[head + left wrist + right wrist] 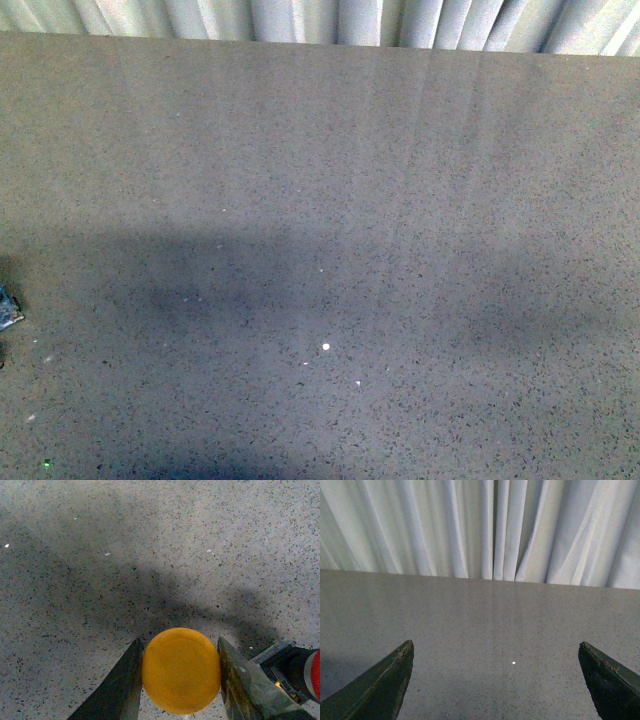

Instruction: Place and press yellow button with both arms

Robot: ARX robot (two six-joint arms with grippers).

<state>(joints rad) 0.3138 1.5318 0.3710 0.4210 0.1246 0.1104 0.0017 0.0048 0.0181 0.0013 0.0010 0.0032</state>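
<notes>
In the left wrist view the yellow button (pixel 181 670) shows as a round yellow-orange cap seen from above, over the speckled table. My left gripper (pixel 180 647) is shut on it, one dark finger pressed against each side of the cap. Its base is hidden under the cap. In the right wrist view my right gripper (pixel 496 650) stands open, its two dark fingertips (pixel 402 652) far apart with only bare tabletop between them. The front view shows neither the button nor either gripper's jaws.
A second device with a black housing and a red cap (pixel 314 675) sits beside the left gripper. The grey speckled table (pixel 330 200) runs back to white curtains (pixel 490 525). A small dark object (pixel 8 310) shows at the front view's left edge.
</notes>
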